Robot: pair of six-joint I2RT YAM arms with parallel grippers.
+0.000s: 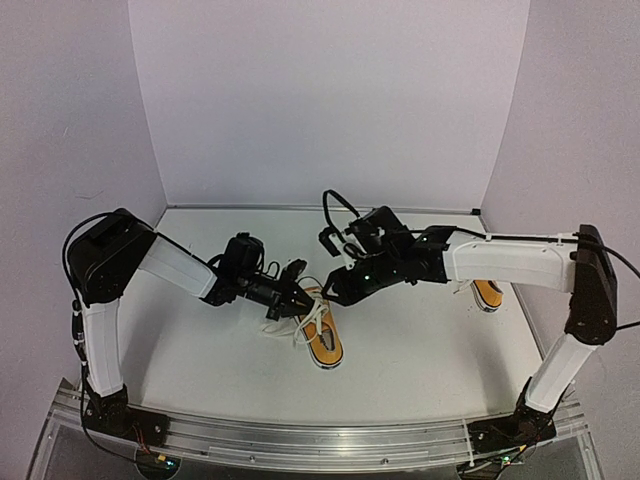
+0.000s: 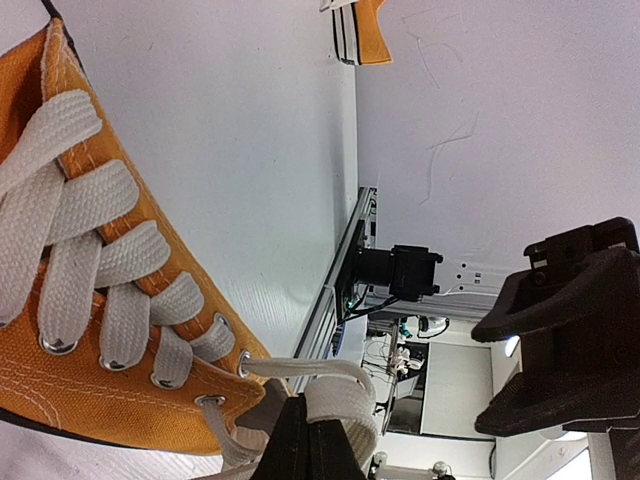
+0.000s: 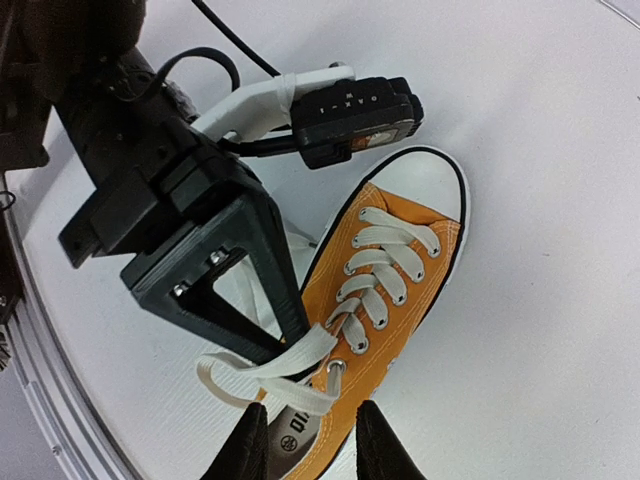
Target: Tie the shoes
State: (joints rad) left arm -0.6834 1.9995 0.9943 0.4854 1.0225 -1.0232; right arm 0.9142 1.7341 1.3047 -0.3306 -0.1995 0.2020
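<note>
Right wrist view is showing the left claw (image 3: pixel 290 345) clamping the flat white lace (image 3: pixel 262 372) of the orange canvas sneaker (image 3: pixel 385 275) lying mid-desk (image 3: pixel 540 350), so the right claw (image 3: pixel 310 445), standing apart, is needing a square bite on the slack loop.

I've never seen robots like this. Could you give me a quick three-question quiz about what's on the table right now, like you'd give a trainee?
1. True or false: the middle shoe and the shoe under the right arm touch each other.
2. The left arm's fingers pinch: A the toe cap, B a white lace, C a black cable.
3. Fill in: the right arm's fingers, over the middle shoe, stand ____ (open or shut).
Key: 1 false; 2 B; 3 open.
</note>
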